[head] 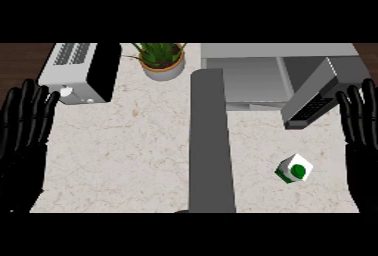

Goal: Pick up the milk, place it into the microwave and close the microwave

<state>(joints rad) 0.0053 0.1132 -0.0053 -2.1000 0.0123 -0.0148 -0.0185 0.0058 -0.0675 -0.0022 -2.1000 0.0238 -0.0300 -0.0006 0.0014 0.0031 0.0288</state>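
- Head view, the only one here: the milk (295, 169) sits on the surface (125, 150) low on the right side. It's a white and green carton with a green cap facing up at the camera, so I'd say it's standing upright with its long axis vertical.
- The right hand (362, 150) is at the right edge of the view, fingers straight and pointing up, holding nothing. The milk is just to the inside of it, about level with the palm, with a strip of bare surface between them, so they're not touching.
- The left hand (26, 150) is over at the left edge, also released with fingers up and nothing in it. It's well apart from the milk, with the microwave's long grey door (210, 145) running down the middle of the view between them.
- So the right hand is clearly the nearer one. My guess is the pickup is a short sideways reach inward, coming at the carton's side rather than from the top.
- The microwave (247, 80) is at the top right, beyond the milk, and its door (314, 97) is swung open toward the camera. The door stands to the left of the milk, so the carry probably doesn't have to go around it.
- A plant (162, 59) and a toaster (74, 70) are along the top left, nowhere near the path.
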